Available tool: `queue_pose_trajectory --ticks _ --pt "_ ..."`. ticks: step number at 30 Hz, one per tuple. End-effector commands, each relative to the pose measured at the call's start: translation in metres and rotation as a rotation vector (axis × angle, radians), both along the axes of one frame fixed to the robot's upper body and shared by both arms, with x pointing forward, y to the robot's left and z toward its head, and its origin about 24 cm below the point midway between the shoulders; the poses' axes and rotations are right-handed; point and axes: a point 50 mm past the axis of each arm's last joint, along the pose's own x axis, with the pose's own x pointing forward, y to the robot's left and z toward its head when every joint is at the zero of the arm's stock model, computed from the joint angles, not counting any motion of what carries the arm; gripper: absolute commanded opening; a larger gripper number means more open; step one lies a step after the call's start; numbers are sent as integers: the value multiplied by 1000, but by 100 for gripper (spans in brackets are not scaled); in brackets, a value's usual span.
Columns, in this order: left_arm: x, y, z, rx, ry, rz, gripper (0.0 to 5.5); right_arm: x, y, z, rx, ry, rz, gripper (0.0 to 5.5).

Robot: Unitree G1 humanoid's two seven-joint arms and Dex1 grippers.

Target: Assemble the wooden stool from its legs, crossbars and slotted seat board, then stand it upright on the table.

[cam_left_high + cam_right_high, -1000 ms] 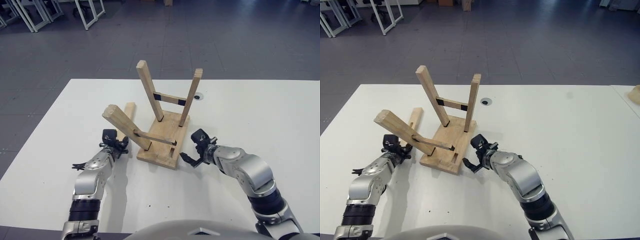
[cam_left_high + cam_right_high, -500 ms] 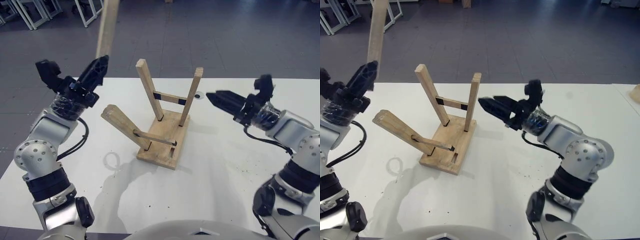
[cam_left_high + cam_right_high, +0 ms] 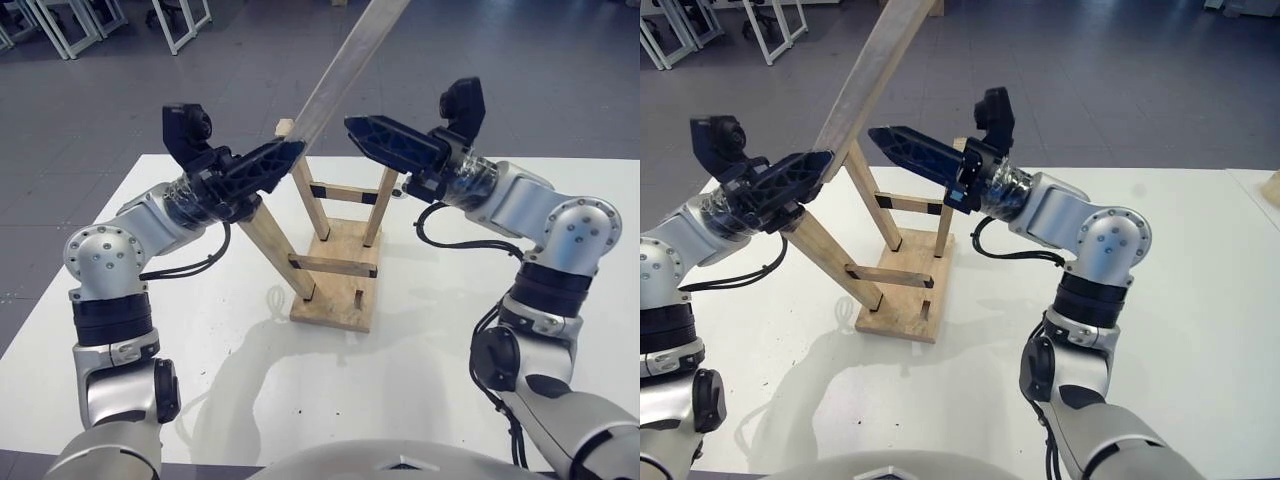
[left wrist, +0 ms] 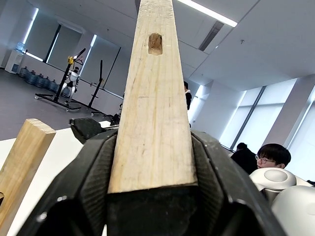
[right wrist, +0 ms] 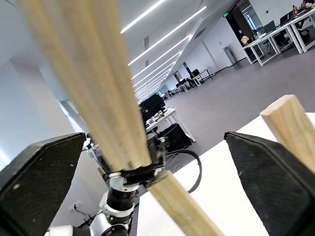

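1. Loose stool leg (image 3: 345,65): a straight bar of pale, unfinished wood, square in section, with an oval mortise hole (image 4: 155,43) in one face. It is held high over the worktop, slanting up and away from the robot.
2. Left end effector (image 3: 285,155): black, ribbed fingers (image 4: 93,182) clamped on the lower end of the loose leg.
3. Right end effector (image 3: 360,130): black, tapered fingers (image 5: 39,177) spread well apart. It is raised just beside the loose leg and grips nothing.
4. Slotted seat board (image 3: 335,300): a flat rectangular plank of light wood. It lies on the worktop below both end effectors, with an open slot (image 3: 358,298) in its near half.
5. Two far legs (image 3: 305,185) and (image 3: 383,195): these stand in the board, leaning slightly. A thin crossbar (image 3: 345,192) with black bands at its ends joins them.
6. Near leg (image 3: 280,250): it is seated in the board and tilts toward the robot's left. A second crossbar (image 3: 330,264) juts from its side.
7. Worktop (image 3: 400,400): white, smooth and matt.
8. Room: grey floor (image 3: 120,100), with white-framed furniture (image 3: 180,20) at the far edge.
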Motion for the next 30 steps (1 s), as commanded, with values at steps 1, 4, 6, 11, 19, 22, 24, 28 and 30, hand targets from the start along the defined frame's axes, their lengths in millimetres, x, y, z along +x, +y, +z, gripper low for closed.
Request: queue_pose_trajectory --ticks 1,4,6,11,19,22,24,28,30 --pt "-4 -3 -13 69 57 -18 206 3 1 16 6 -64 -3 519" --pt "-4 -3 -15 72 66 -6 206 -3 -1 23 1 -112 33 519" --pt "-3 -1 -15 67 66 10 206 -7 -4 26 -16 -137 55 519" --pt "-3 0 -17 72 66 25 206 -6 -12 26 -42 -149 57 519" --pt "-11 -4 -27 121 88 -5 206 -1 -5 37 14 -158 74 519" --pt "-10 -5 -27 129 87 -6 206 -1 -2 40 43 -153 88 482" --pt "-10 -5 -28 133 87 -7 206 0 -1 40 49 -142 86 445" --pt "-11 -5 -29 139 91 -11 206 2 1 39 56 -120 85 367" --pt "-11 -5 -30 143 92 -14 206 2 2 38 56 -112 90 331"
